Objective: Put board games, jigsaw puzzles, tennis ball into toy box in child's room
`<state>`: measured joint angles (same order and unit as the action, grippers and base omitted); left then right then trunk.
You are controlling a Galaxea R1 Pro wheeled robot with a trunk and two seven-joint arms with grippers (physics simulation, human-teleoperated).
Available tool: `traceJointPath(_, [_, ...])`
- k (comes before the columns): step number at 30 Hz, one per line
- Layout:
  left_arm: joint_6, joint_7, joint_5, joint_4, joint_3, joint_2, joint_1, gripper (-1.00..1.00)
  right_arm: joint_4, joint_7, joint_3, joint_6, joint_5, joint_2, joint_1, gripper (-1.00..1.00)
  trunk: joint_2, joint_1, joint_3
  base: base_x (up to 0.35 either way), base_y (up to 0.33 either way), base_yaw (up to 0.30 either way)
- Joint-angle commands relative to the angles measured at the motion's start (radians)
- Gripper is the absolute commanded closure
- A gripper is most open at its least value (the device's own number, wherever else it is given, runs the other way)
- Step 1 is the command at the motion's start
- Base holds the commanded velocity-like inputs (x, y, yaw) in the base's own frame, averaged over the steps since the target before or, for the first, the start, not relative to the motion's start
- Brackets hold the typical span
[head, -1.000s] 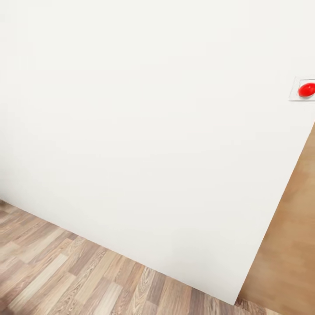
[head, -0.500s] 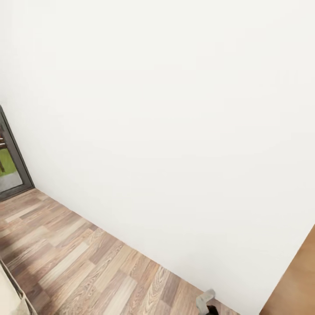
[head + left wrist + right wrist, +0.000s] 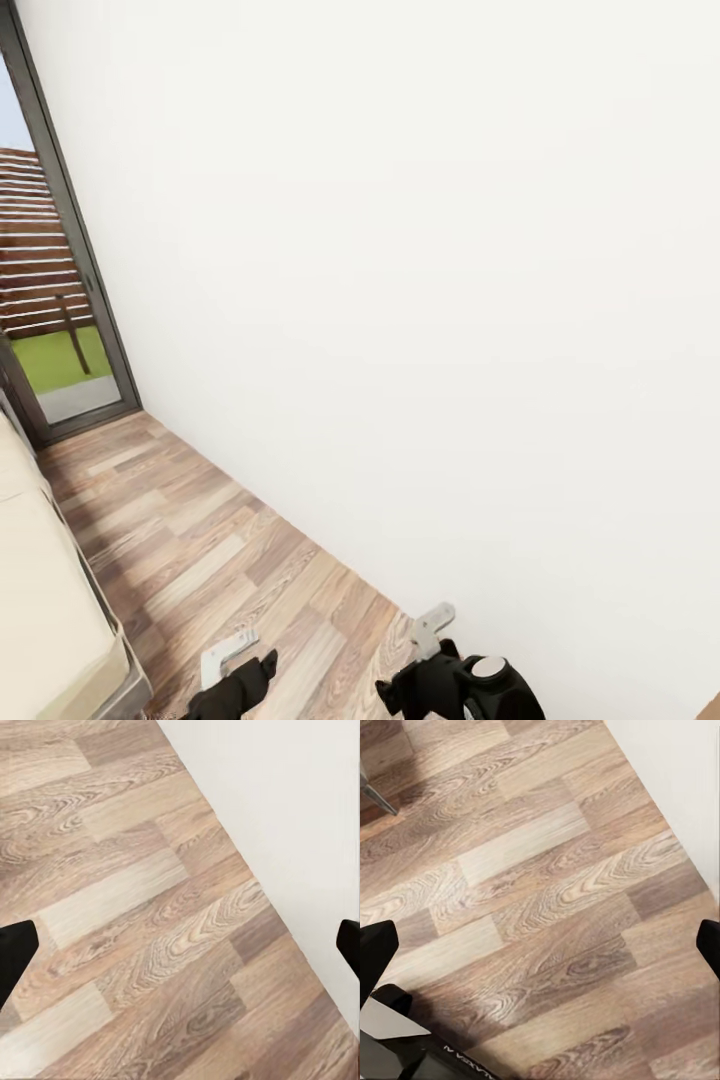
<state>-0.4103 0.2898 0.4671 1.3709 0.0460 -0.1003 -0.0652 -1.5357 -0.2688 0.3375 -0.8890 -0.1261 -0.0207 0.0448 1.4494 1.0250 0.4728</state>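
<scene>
I am facing a plain white wall (image 3: 430, 300) that takes up most of my head view, with the wood plank floor (image 3: 210, 540) running along its foot from the left edge down to the bottom of the frame. At the lower left of that view lies the beige mattress of the bed (image 3: 40, 590), its grey frame edge just beside the floor; no game boxes show on the part I can see. In the upper left stands a dark-framed glass door (image 3: 60, 290), with green grass and a slatted fence behind it.

My left claw (image 3: 236, 672) pokes in at the bottom of the head view, and my right claw (image 3: 425, 640) sits near it at the bottom centre. In the left wrist view my fingertips (image 3: 15, 952) sit at opposite edges of the frame, spread wide with nothing but floor and wall between them. My right fingertips (image 3: 373, 949) are just as far apart over bare planks, gripping nothing.
</scene>
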Motion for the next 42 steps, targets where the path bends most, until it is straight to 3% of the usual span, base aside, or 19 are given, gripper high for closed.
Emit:
traceJointPath(1, [-0.004,0.011,0.008,0.014,0.026,0.001,0.013,-1.00,-0.003,0.034,0.013,-0.006,-0.011,-0.016,0.002,-1.00,0.001,0.000,0.001,0.000,0.000,0.295])
traceJointPath(6, [-0.046,0.024,0.006,-0.024,0.061,0.004,0.067,-1.00,-0.007,0.102,0.045,-0.003,-0.012,-0.046,0.005,-1.00,0.001,0.000,0.003,0.000,0.000,0.294])
traceJointPath(10, [-0.058,0.130,0.013,-0.056,0.045,0.004,0.077,-1.00,-0.008,0.114,0.063,0.000,-0.013,-0.050,0.006,-1.00,0.001,0.000,0.005,0.000,0.000,0.292])
traceJointPath(14, [-0.060,0.162,0.016,-0.033,0.052,0.002,0.078,-1.00,-0.008,0.118,0.068,0.001,-0.013,-0.049,0.006,-1.00,0.001,0.000,0.006,0.000,0.000,0.292])
traceJointPath(21, [-0.063,0.171,0.024,-0.019,0.083,0.004,0.077,-1.00,-0.012,0.120,0.070,0.003,-0.014,-0.044,0.006,-1.00,0.001,0.000,0.006,0.000,0.000,0.294])
traceJointPath(23, [-0.064,0.171,0.047,-0.025,0.083,0.004,0.085,-1.00,-0.022,0.119,0.071,0.004,-0.015,-0.042,0.005,-1.00,0.001,0.000,0.006,0.000,0.000,0.297])
traceJointPath(26, [-0.108,0.173,0.103,-0.033,0.080,0.005,0.180,-1.00,-0.048,0.118,0.064,0.003,-0.015,-0.040,0.006,-1.00,0.001,0.000,0.006,0.000,0.000,0.298])
traceJointPath(28, [-0.155,0.174,0.121,-0.067,0.081,0.005,0.234,-1.00,-0.059,0.118,0.061,0.003,-0.015,-0.039,0.006,-1.00,0.001,0.000,0.006,0.000,0.000,0.298])
traceJointPath(32, [-0.165,0.167,0.137,-0.195,0.083,0.005,0.279,-1.00,-0.071,0.120,0.059,0.014,-0.016,-0.038,0.006,-1.00,0.001,0.000,0.006,0.000,0.000,0.293])
traceJointPath(37, [-0.144,0.167,0.144,-0.240,0.090,0.003,0.293,-1.00,-0.074,0.120,0.057,0.024,-0.016,-0.038,0.006,-1.00,0.001,0.000,0.006,0.000,0.000,0.282])
traceJointPath(42, [-0.140,0.167,0.142,-0.234,0.091,0.005,0.293,-1.00,-0.075,0.120,0.057,0.027,-0.017,-0.038,0.006,-1.00,0.001,0.000,0.006,0.000,0.000,0.277])
